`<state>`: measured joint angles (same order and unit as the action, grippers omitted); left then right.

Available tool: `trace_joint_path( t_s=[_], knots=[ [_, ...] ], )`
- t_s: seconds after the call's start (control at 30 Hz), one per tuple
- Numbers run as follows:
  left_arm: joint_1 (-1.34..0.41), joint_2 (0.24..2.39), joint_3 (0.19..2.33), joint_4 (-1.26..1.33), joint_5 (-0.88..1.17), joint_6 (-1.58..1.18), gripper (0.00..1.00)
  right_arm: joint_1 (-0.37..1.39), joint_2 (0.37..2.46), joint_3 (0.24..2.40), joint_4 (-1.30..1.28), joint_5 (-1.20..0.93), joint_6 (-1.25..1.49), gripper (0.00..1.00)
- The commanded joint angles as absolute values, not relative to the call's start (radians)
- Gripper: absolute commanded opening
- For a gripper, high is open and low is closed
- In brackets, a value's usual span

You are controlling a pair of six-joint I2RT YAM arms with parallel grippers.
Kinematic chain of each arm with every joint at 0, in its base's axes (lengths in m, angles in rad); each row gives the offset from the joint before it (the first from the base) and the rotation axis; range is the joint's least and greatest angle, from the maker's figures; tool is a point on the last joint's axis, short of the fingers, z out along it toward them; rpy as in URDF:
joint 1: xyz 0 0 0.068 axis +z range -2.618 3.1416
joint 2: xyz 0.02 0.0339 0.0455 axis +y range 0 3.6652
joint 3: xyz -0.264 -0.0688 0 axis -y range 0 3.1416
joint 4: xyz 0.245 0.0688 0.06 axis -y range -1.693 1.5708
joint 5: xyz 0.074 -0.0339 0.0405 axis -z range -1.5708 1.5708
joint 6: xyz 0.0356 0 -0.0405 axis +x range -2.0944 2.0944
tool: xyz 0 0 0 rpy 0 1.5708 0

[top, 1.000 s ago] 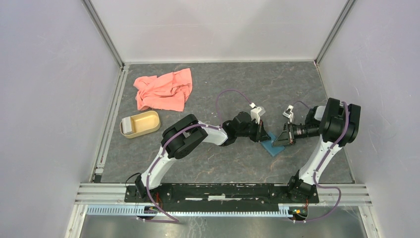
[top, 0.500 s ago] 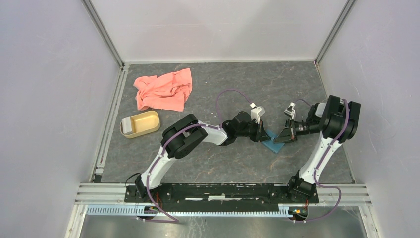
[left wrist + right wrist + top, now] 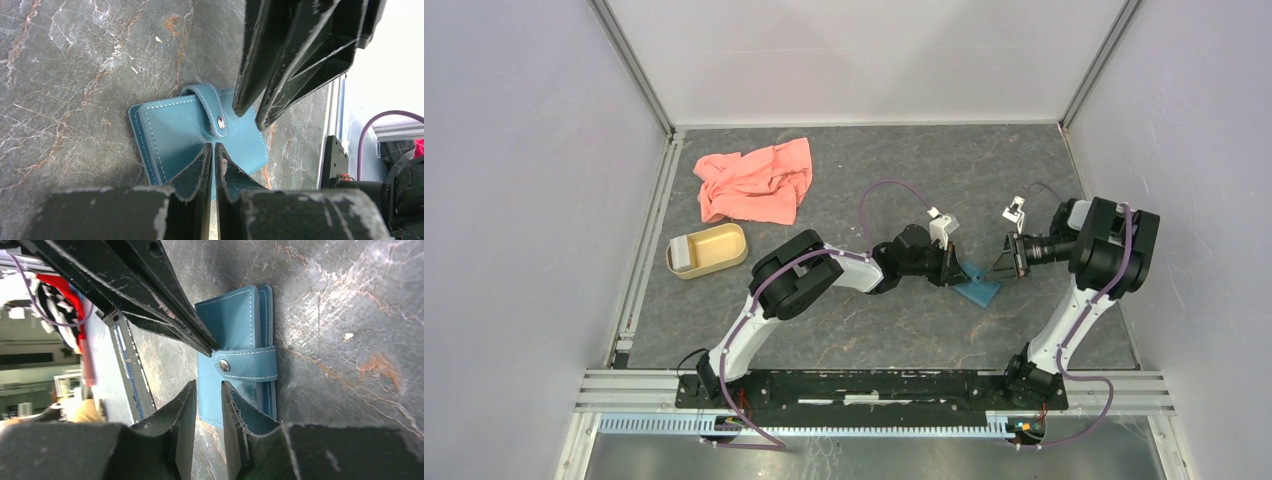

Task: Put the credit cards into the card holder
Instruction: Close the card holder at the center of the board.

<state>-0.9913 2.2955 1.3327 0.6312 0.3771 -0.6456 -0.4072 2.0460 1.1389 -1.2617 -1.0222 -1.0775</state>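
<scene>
Grey marbled bench (image 3: 904, 170) beneath both arms. White-and-black left arm (image 3: 794, 280) stretched across the middle; right arm (image 3: 1092, 262) bent inward to face it, the two claws tip to tip and close together.

Salmon-pink cloth (image 3: 754, 182), crumpled, well apart from the left claw (image 3: 212, 147), far off to its left and toward the back of the bench. Tan oval dish (image 3: 720, 264) also far to that claw's left, closer to the arm bases than the cloth. Pale rectangle (image 3: 682, 252) at the dish end farthest from the claw, too small to tell what.

Left claw clenched down to a thin slit, tips pinching the edge of the teal holder (image 3: 180, 125) that faces it. Right claw (image 3: 208, 384) released, fingers plainly apart, tips at the holder's opposite side; touching it or just clear of it, impossible to tell.

Holder directly between the two claws, shut, pale stitching along its borders. Flat on the bench or tipped up on one edge: not clear.

Teal tab (image 3: 212, 107) folded over the holder's edge onto the cover, just beyond the left claw's tips and beside the right claw's. Small metal snap (image 3: 220, 120) on the tab's end.
</scene>
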Motion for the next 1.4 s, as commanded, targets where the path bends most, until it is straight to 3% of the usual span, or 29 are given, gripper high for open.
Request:
trace_joint_path(
  t_s=[0.0,0.2,0.37,0.47,0.63,0.83,1.03,1.37],
  knots=[
    [-0.985,2.316,1.345,0.629,0.389,-0.678,0.12,-0.405,1.948,1.137,-1.256,-0.993,-1.147,0.31],
    [-0.985,2.317,1.344,0.631,0.392,-0.680,0.13,-0.386,1.879,1.119,-1.240,-1.027,-1.180,0.28],
    [-0.985,2.316,1.345,0.632,0.394,-0.681,0.13,-0.331,1.832,1.066,-1.016,-1.013,-0.981,0.14],
    [-0.983,2.316,1.342,0.631,0.393,-0.681,0.12,-0.323,1.791,1.042,-0.904,-0.997,-0.901,0.12],
    [-0.982,2.318,1.343,0.634,0.394,-0.686,0.13,-0.310,1.645,1.008,-0.886,-0.953,-0.976,0.33],
    [-0.982,2.318,1.342,0.641,0.399,-0.697,0.13,-0.231,1.348,0.824,-0.679,-0.815,-1.053,0.61],
    [-0.979,2.318,1.339,0.645,0.400,-0.701,0.13,-0.209,1.184,0.640,-0.608,-0.846,-1.388,0.65],
    [-0.977,2.324,1.338,0.655,0.409,-0.709,0.12,-0.163,1.167,0.546,-0.404,-0.743,-1.265,0.60]
  ],
)
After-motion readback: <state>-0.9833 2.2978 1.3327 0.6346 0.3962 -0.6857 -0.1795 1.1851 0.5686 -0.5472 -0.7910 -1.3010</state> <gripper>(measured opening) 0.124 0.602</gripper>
